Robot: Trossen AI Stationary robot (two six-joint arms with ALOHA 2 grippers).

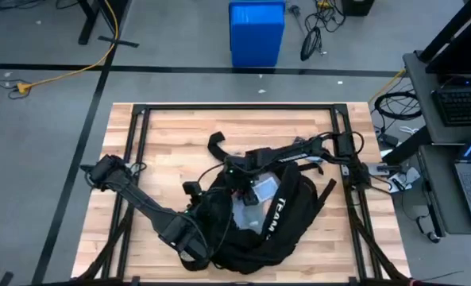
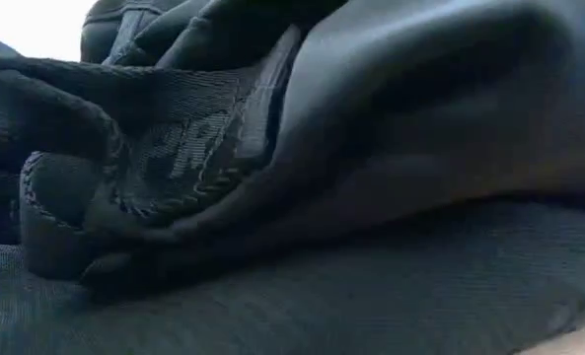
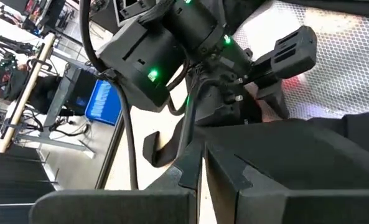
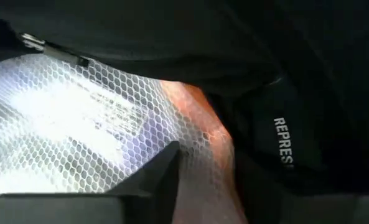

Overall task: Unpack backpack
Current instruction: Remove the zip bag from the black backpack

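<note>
While left claw pins large black fabric backpack rim, spread unclear, right claw, spread unclear, probes opening at white mesh-covered packet; next: grip, lift clear.

So it's a light butcher-block tabletop with a black metal frame sitting on it, and the black backpack slumped near the front edge, a bit right of center, straps spilling toward the middle.

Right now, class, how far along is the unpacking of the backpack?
Done: the backpack lies open on the table; one packet already lies outside it. In hand: the right tool reaches into the opening, at a white mesh-covered item; the left tool is at the bag's edge. Left: lifting that item out.
</note>
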